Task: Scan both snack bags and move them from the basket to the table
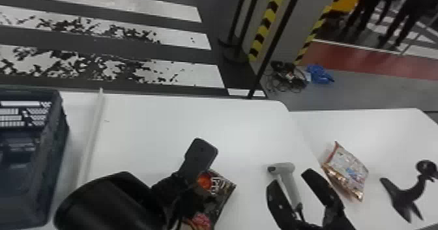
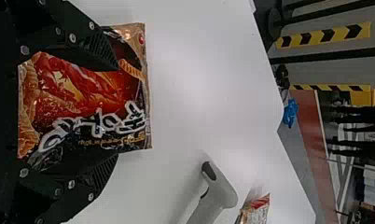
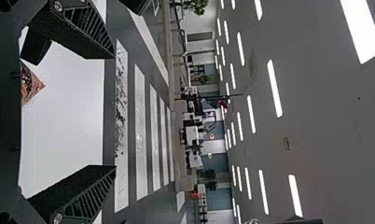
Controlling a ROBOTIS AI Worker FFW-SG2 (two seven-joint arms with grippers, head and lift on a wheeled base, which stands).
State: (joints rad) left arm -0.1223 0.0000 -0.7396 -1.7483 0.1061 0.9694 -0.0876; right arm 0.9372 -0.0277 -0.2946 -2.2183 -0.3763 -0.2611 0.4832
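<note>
"Where's the trouble likeliest?"

"At the dark snack bag, lying on the tabletop. The left gripper has its jaws apart over it, one overlapping its printed face. If they close off-centre, I'd expect the slick film to bunch or slide free."

"And the right gripper?"

"Jaws apart, nothing between them. In the head view they line up with the grey scanner, though I can't tell how high above it they are. Closing crooked could spin the handle, and the cord might snag."

"The other bag?"

"The orange and silver bag is on the right, past the scanner, near where two white surfaces meet. A careless sweep of the right arm could shove it. Nothing shows whether either bag has been scanned, so one might get missed."

"What's around them?"

"The dark basket at far left, a black stand at far right. Beyond, a floor with broad white stripes, black-and-yellow tape, loose cables, and ceiling lights in rows."
</note>
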